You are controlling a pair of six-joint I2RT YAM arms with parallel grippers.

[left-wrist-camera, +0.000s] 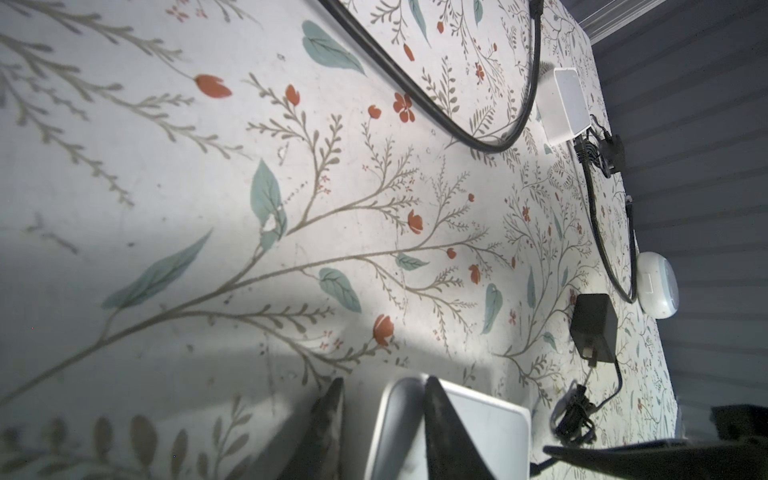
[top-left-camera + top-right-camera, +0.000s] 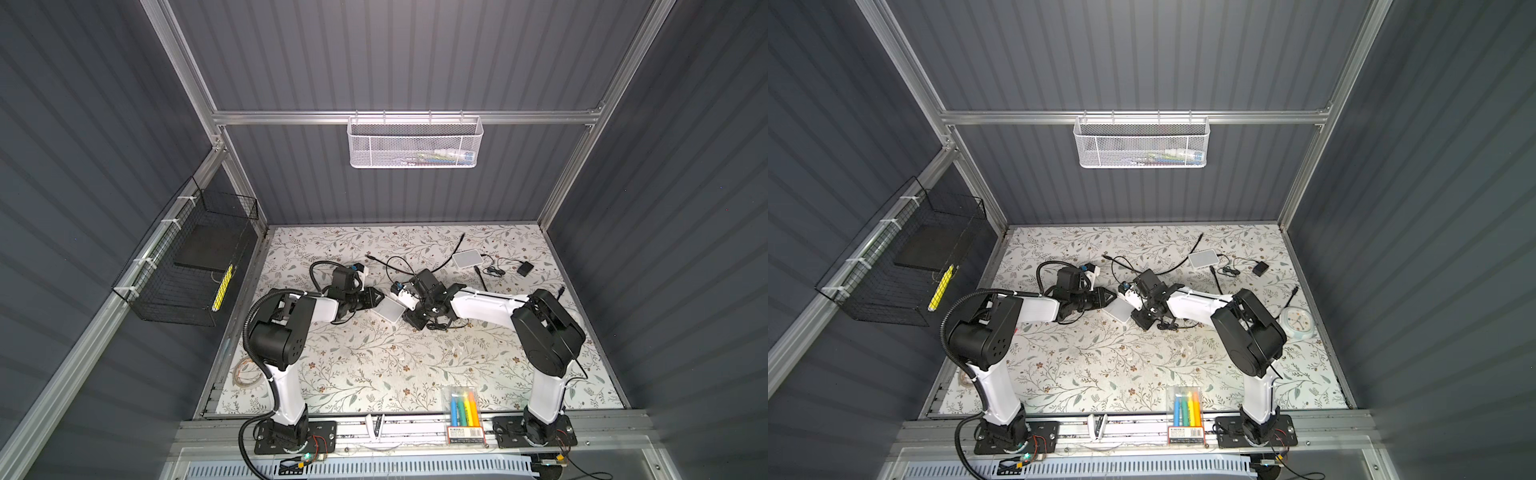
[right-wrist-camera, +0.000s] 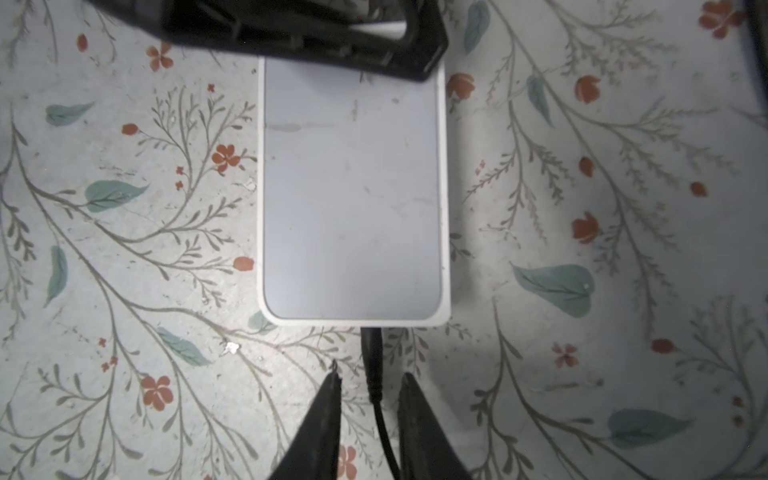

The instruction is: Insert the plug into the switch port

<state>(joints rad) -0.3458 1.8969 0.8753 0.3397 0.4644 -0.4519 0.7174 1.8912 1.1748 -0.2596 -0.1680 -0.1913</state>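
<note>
The left hand (image 1: 384,380) is pinching the far end of the switch (image 3: 353,199), jaws narrow and one finger lying on its top face, and appears to be steadying it on the desk (image 3: 124,257). The plug (image 3: 371,345) is sitting against the switch's near edge, apparently entering the port, though its depth is hidden. The right hand (image 3: 371,373) is straddling the cable (image 3: 384,432), jaws slightly parted and touching nothing. To finish well, it should be closing on the plug's boot and pressing straight along the port's axis, with the left hand bracing against the push.
</note>
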